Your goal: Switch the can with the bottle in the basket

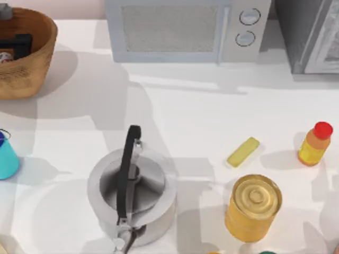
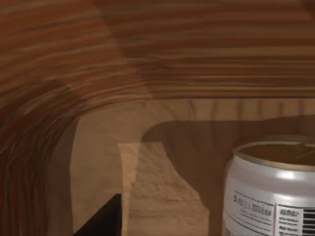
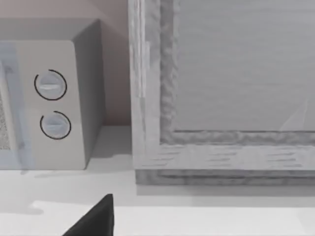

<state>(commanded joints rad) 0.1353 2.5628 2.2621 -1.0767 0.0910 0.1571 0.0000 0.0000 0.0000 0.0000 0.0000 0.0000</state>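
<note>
The brown wicker basket (image 1: 32,63) stands at the table's far left corner. My left gripper (image 1: 18,46) is lowered inside it, open and holding nothing. In the left wrist view one dark fingertip (image 2: 104,222) hovers over the basket floor (image 2: 162,196), and the can (image 2: 271,191) stands upright beside it, apart from the finger. A sliver of the can (image 1: 5,56) shows at the basket's left. The yellow-orange bottle (image 1: 314,144) with a red cap stands upright at the table's right edge. One dark fingertip (image 3: 96,220) of my right gripper shows in the right wrist view, open with nothing in it.
A grey kettle (image 1: 131,197) with a black handle sits front centre. A large gold tin (image 1: 253,207) and a flat yellow bar (image 1: 243,152) lie front right. A teal cup (image 1: 6,159) is at the left edge. A microwave (image 1: 185,29) and a grey appliance (image 1: 312,32) line the back.
</note>
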